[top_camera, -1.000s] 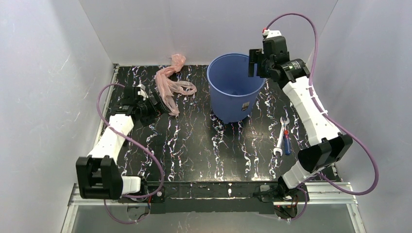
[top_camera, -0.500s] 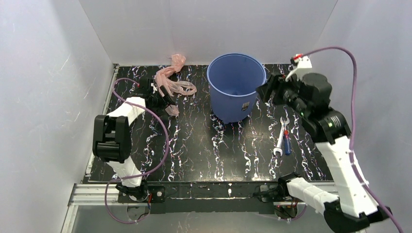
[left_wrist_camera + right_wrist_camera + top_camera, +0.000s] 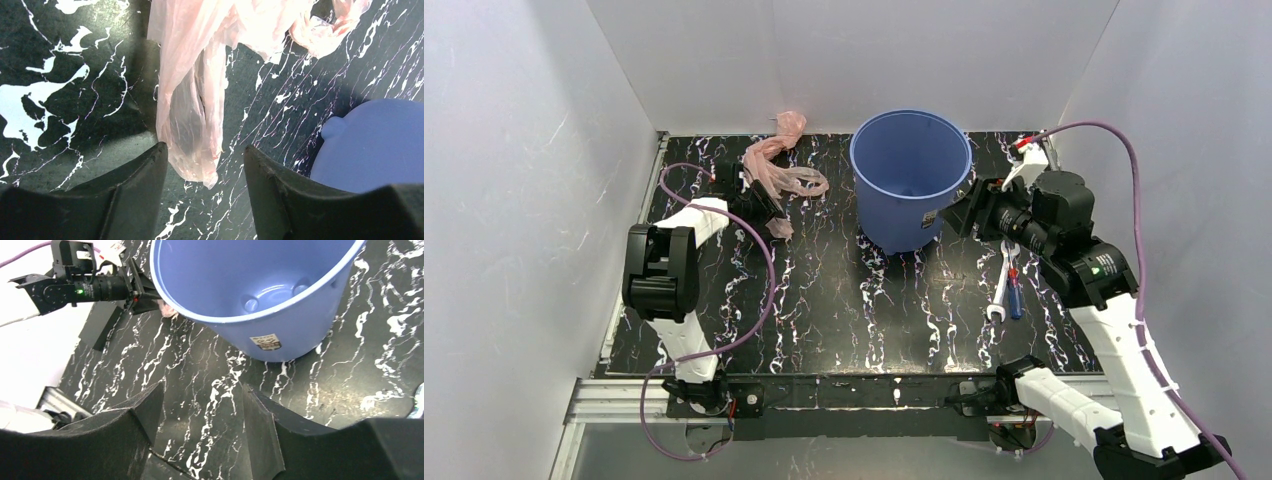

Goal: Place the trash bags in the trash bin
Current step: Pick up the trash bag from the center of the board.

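The pale-pink trash bag [image 3: 774, 172] lies crumpled on the black marbled table at the back left, one end pointing toward the front. The blue trash bin [image 3: 911, 178] stands upright at the back centre, empty inside, with a small label on its side [image 3: 266, 342]. My left gripper [image 3: 764, 210] is open, low over the table, with the bag's near end [image 3: 192, 145] lying between its fingers [image 3: 135, 185]. My right gripper [image 3: 954, 212] is open and empty, just right of the bin's side, looking at the bin [image 3: 260, 295] from above the table.
A silver wrench [image 3: 1002, 283] and a blue-and-red screwdriver [image 3: 1014, 290] lie on the table right of the bin, under my right arm. White walls close the table in at the back and both sides.
My right arm has swung toward the front, from the bin's back-right rim to its right side. My left arm has come down to the bag's near end.
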`<move>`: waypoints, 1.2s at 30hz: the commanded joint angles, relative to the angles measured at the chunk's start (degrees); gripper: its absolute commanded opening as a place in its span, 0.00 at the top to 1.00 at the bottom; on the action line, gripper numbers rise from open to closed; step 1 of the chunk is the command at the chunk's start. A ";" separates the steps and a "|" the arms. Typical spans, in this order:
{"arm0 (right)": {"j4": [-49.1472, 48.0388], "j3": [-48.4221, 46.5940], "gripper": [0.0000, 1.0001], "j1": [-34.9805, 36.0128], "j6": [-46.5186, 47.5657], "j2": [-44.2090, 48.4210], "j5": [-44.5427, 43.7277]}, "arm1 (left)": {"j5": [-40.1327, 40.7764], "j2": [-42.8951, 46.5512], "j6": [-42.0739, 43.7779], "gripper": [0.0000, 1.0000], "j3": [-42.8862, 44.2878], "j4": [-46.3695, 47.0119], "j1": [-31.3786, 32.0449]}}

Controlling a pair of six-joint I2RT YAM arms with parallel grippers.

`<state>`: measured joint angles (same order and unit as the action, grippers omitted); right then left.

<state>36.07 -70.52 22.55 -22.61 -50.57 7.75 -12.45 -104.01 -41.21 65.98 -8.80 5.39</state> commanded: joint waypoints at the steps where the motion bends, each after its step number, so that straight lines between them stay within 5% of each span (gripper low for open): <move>1: -1.68 -0.39 0.34 -0.16 -2.49 -0.60 4.91 | -0.33 -0.45 0.12 0.47 0.11 1.06 0.09; 8: -3.33 -1.11 0.36 -0.13 -3.83 -1.85 12.23 | -0.34 -2.25 1.22 0.58 -0.49 0.24 -0.02; 16: -3.53 -1.33 0.38 -0.14 -3.65 -2.53 20.46 | -0.83 -2.47 1.41 0.52 -2.82 1.05 -0.06; 22: -3.93 0.40 0.39 -0.14 -3.58 -2.26 25.13 | -0.52 0.65 3.50 0.92 -4.12 -0.80 -0.11; 24: -3.46 1.23 0.39 -0.05 -3.41 -2.26 26.32 | -0.41 3.24 3.81 1.00 -6.20 -0.38 -0.09; 36: 0.50 2.90 0.39 6.09 -0.17 -1.19 27.19 | -0.21 33.28 4.85 1.00 -27.73 -4.83 3.70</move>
<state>37.45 -68.01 24.67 -23.64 -53.04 33.30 -13.02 -79.42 -37.01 44.05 -9.13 6.61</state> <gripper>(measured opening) 0.616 0.009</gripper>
